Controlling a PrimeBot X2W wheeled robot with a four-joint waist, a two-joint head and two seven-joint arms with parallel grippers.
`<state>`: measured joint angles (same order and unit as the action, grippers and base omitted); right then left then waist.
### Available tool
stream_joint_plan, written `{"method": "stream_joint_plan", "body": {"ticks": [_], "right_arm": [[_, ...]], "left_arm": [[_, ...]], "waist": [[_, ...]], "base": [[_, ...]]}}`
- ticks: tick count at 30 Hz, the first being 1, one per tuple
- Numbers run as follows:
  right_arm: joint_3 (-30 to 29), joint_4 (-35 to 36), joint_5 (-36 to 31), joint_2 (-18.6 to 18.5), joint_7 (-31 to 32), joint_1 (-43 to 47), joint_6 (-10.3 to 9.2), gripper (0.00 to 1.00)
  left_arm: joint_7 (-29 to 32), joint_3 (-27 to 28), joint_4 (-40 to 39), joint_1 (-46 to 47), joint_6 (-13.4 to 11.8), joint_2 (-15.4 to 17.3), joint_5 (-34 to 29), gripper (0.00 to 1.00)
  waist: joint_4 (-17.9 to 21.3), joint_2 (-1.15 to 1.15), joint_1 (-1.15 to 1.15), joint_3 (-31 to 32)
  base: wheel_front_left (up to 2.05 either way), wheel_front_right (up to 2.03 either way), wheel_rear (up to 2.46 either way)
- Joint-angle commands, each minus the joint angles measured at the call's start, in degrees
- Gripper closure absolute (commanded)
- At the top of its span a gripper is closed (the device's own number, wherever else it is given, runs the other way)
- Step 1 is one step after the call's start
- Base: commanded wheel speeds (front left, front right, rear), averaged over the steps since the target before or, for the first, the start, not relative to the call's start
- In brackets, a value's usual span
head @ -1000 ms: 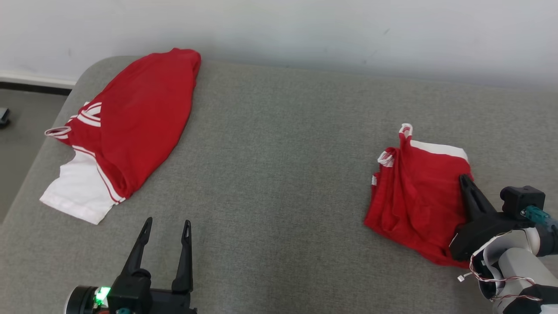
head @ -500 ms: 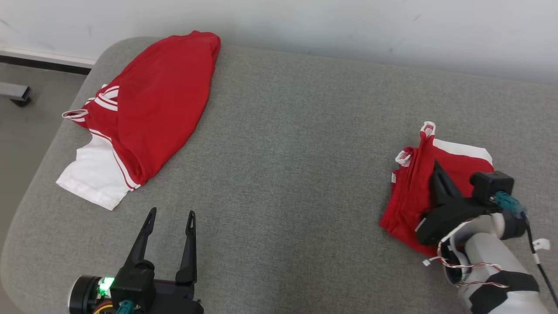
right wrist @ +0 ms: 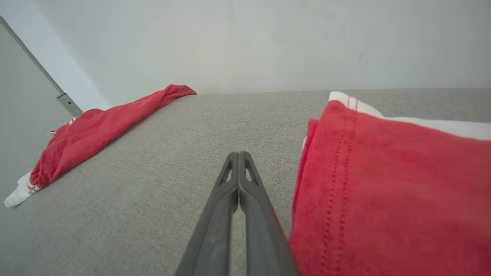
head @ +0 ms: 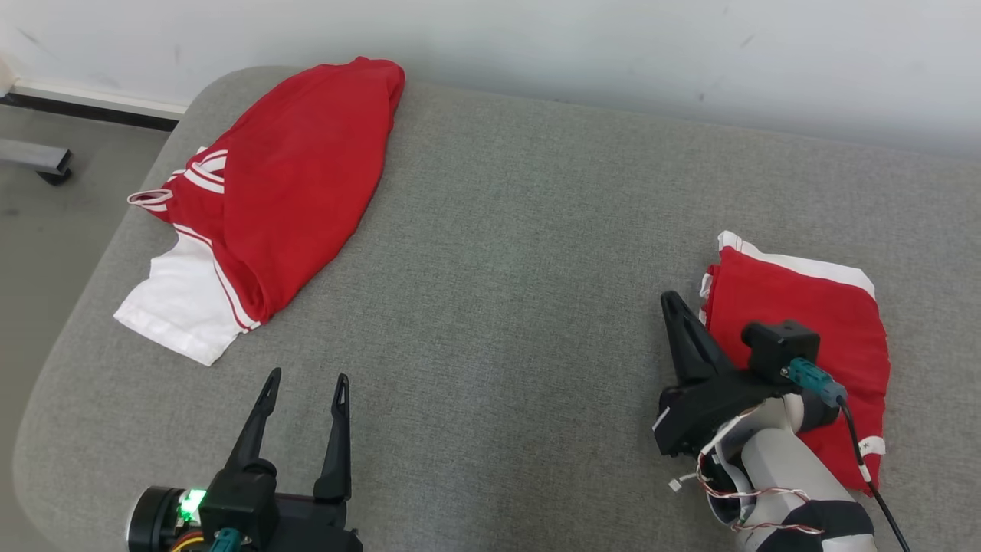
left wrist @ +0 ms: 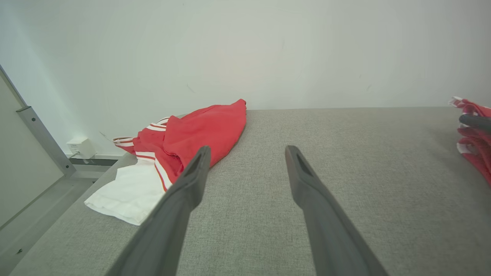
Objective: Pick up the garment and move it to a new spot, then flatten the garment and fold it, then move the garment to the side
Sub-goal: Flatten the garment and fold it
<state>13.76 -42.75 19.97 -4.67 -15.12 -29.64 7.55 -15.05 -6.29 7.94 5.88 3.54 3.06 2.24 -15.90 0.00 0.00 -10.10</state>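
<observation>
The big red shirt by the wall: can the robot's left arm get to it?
Probably yes. The open left end effector points roughly toward the red shirt, and just bare grey cushion lies between them. Whether the arm stretches that far, I can't tell.

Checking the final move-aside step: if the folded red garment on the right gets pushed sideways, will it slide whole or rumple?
Probably floppy: the folded garment is thin, loosely layered cloth. The textured grey cushion would likely grip it, bunching rather than sliding. The shut right tool beside it is narrow, so a push may dent one edge.
</observation>
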Motion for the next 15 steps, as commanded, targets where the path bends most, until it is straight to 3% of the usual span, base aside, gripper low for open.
{"method": "stream_joint_plan", "body": {"ticks": [1,9,15], "right_arm": [[0.3,1.5,0.1,0.2,0.0,-0.3,-0.11,1.00],[1.1,10.1,1.2,-1.2,0.0,1.8,-0.11,1.00],[0.2,18.3,1.3,-4.4,0.0,5.0,-0.11,1.00]], "left_arm": [[-0.2,0.2,0.0,0.1,-0.2,-0.1,0.3,0.00],[-0.2,0.9,0.0,-1.2,0.0,-0.1,0.0,0.00],[-0.2,1.6,-0.3,-1.9,0.1,0.3,-0.3,0.00]], "waist": [[0.4,0.00,0.00,0.2],[3.4,0.00,0.00,1.9],[7.9,0.00,0.00,3.8]], "base": [[0.00,0.00,0.00],[0.00,0.00,0.00],[0.00,0.00,0.00]]}}
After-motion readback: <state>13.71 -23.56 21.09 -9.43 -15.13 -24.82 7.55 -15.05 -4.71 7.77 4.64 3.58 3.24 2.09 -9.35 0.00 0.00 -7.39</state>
